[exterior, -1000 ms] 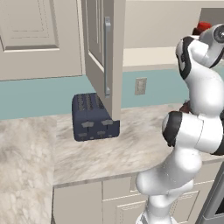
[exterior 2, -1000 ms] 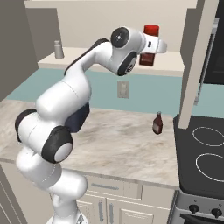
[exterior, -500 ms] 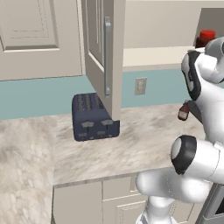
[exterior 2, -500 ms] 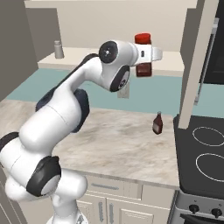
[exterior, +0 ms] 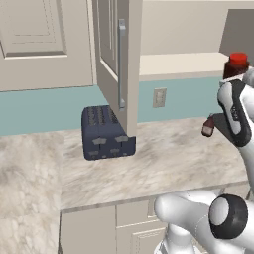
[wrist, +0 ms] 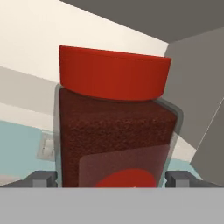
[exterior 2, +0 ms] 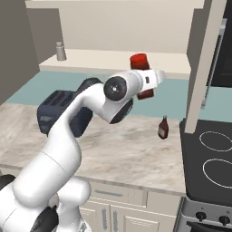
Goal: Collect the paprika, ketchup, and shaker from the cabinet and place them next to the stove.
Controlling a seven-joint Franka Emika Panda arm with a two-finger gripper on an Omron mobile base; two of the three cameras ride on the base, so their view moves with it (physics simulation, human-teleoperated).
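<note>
My arm is glossy white, built of smooth rounded links that swell at each bend. The joints are dark: a black disc with a grey ring caps my elbow, and another sits on the lower joint. A black band runs along my forearm. My fingertips are small grey blocks.

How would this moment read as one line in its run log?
gripper: closed, holding paprika jar | shaker: on cabinet shelf | ketchup: on counter beside stove
</note>
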